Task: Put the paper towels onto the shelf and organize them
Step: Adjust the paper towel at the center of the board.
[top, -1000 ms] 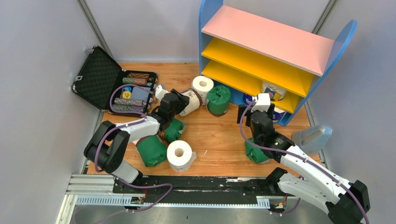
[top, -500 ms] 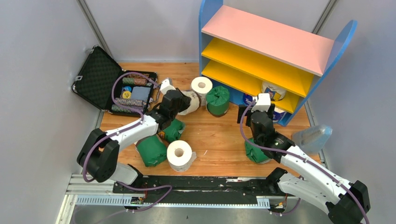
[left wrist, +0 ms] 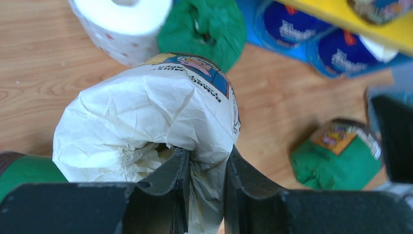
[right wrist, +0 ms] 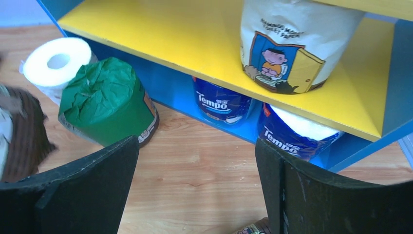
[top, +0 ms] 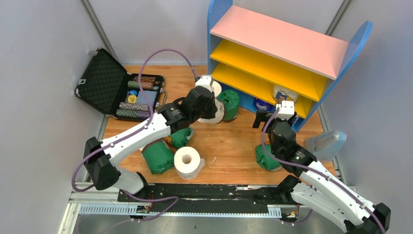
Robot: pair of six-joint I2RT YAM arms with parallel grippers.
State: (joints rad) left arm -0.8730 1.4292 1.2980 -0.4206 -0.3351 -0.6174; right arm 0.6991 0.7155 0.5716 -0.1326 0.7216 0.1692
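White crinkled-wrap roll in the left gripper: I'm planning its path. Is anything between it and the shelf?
Yes: an upright green-wrapped roll and a bare white dotted roll stand between the held white crinkled-wrap roll and the blue-sided shelf. It likely must be carried over them.

Table: wooden top [top: 224, 141], pretty cluttered tbh.
Back left: open black case [top: 104, 85] sat at the edge.
Back right: shelf [top: 213, 29] stood on the wood.
Front: front white roll [top: 187, 162] stood on end, front green roll [top: 158, 157] just beside it, middle green roll [top: 181, 136] a bit behind.
Right: right green roll [top: 265, 158] lay apart from the others.
By the shelf: upright green roll [top: 230, 103], back white roll [top: 215, 88] just beside it.
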